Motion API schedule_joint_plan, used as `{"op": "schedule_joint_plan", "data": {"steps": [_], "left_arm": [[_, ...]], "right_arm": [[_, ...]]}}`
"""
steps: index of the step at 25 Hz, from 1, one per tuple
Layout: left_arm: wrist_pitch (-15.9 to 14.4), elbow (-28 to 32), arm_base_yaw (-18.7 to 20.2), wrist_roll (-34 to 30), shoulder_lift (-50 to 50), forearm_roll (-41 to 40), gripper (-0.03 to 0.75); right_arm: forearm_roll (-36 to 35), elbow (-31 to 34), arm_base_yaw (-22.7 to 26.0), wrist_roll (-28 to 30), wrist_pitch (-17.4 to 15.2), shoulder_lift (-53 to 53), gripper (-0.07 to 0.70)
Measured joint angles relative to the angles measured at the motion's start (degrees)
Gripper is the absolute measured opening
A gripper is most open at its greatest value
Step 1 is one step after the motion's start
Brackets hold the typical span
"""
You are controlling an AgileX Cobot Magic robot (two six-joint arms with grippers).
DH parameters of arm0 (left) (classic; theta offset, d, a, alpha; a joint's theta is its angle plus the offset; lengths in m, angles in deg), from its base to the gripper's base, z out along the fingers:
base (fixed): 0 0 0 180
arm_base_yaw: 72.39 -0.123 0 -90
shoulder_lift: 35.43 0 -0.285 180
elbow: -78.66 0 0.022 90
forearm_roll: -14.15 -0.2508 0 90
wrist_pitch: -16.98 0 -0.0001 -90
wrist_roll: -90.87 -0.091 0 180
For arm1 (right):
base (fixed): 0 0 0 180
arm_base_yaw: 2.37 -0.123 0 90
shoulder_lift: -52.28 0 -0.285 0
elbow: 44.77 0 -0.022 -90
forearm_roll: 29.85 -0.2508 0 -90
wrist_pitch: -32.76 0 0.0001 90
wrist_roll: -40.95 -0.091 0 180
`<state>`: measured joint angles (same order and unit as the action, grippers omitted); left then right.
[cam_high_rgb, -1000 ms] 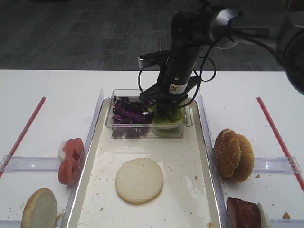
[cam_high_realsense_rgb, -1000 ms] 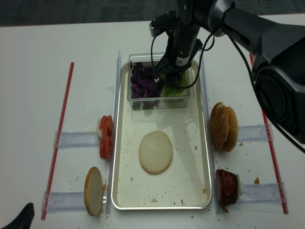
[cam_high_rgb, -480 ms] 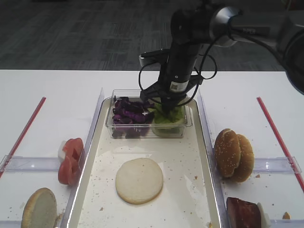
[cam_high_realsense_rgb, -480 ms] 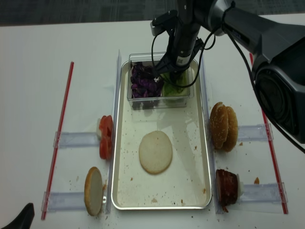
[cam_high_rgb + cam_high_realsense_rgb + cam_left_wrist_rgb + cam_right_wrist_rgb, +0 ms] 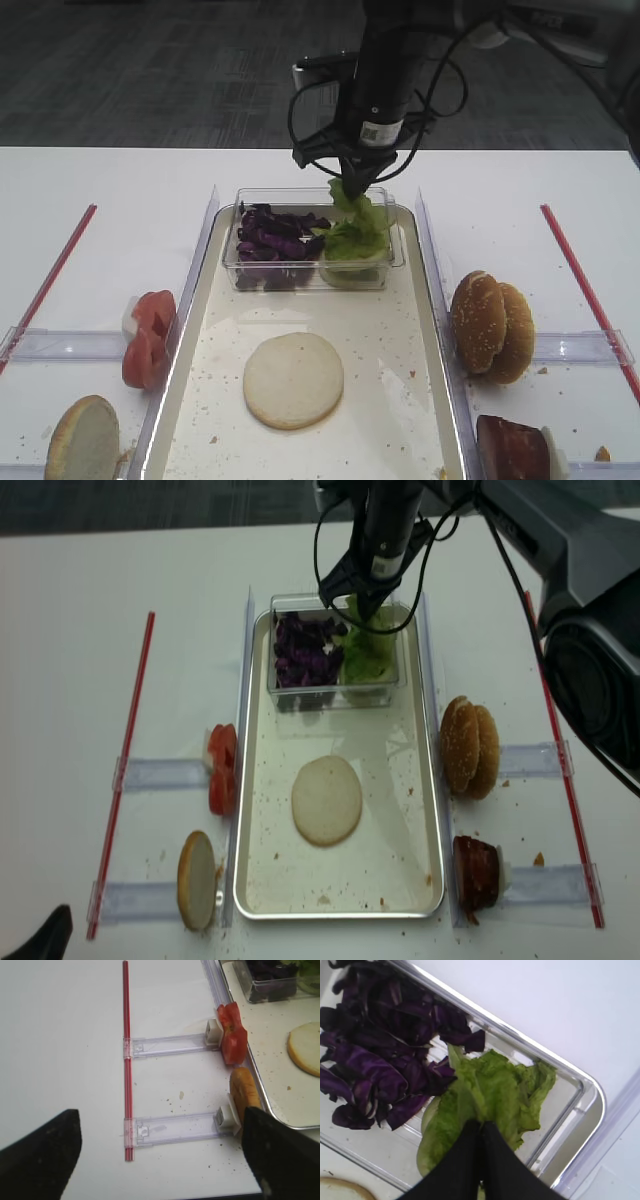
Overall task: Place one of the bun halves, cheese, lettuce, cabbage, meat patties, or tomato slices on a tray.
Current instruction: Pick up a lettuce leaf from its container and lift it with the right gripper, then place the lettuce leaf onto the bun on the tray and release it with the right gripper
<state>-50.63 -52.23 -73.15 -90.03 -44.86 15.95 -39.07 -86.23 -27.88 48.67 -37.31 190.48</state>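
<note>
Right gripper (image 5: 481, 1130) (clamped) on lettuce (image 5: 495, 1090)

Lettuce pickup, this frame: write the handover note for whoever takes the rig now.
Right gripper: shut on a lettuce leaf, lifted partly out of the clear tub.
Left gripper: open, holding nothing, over the table by the red strip.
Tray: holds the tub with cabbage and one pale bun half.
Outside the tray: tomato slices, seeded buns, meat patty.
Done: leaf gripped. Left: carry it over and release on the tray.
</note>
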Motion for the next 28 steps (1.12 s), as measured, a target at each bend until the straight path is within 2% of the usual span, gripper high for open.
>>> {"op": "schedule_joint_plan", "data": {"steps": [12,28], "left_arm": [[0.0,0.0,0.0,0.0,0.0,0.0,0.598],[0.0,0.0,0.0,0.0,0.0,0.0,0.598]], "right_arm": [[-0.71,-0.38,0.0,-1.14,-0.81,-6.0,0.043],[-4.06,-0.38,0.0,-2.54,-0.99,-7.05,0.043]]}}
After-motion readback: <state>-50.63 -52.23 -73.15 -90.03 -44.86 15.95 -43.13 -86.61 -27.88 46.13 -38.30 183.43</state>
